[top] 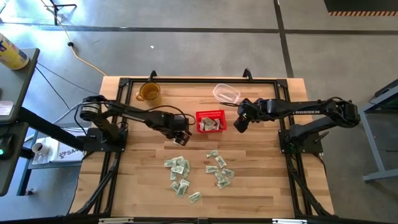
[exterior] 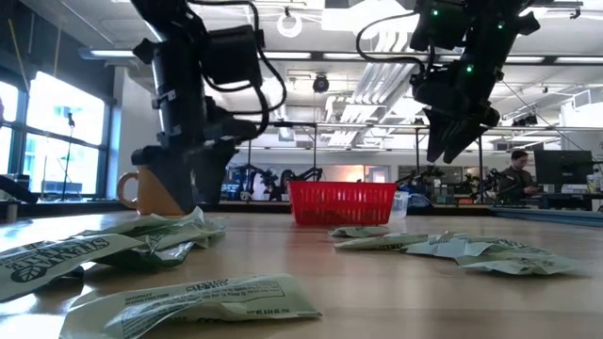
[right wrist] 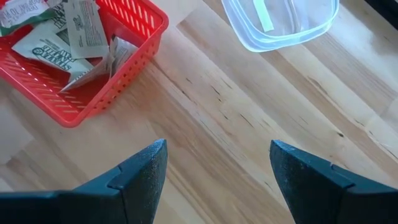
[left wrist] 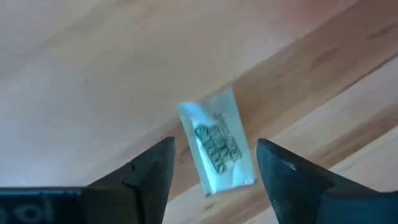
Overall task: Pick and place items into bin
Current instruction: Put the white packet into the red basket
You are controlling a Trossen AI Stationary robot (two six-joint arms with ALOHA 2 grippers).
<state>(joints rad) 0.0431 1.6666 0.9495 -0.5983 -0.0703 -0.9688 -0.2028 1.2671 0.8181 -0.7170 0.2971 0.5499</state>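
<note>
My left gripper (top: 181, 138) hangs open just left of the red basket (top: 210, 122), near its front corner. In the left wrist view its fingers (left wrist: 149, 171) stand on either side of one pale green-and-white packet (left wrist: 216, 140) that lies flat on the wood. My right gripper (top: 239, 126) is open to the right of the basket, raised above bare table (right wrist: 217, 146). The basket (right wrist: 127, 59) holds several packets (right wrist: 68, 34). Many more packets (top: 181, 171) lie loose on the near half of the table, with a second group (top: 219, 168) beside them.
An amber mug (top: 149, 93) stands at the far left of the table and a clear plastic container (top: 226, 93) behind the basket, also in the right wrist view (right wrist: 280, 22). Black frame rails (top: 199, 79) run around the table. A person (exterior: 516, 174) sits far behind.
</note>
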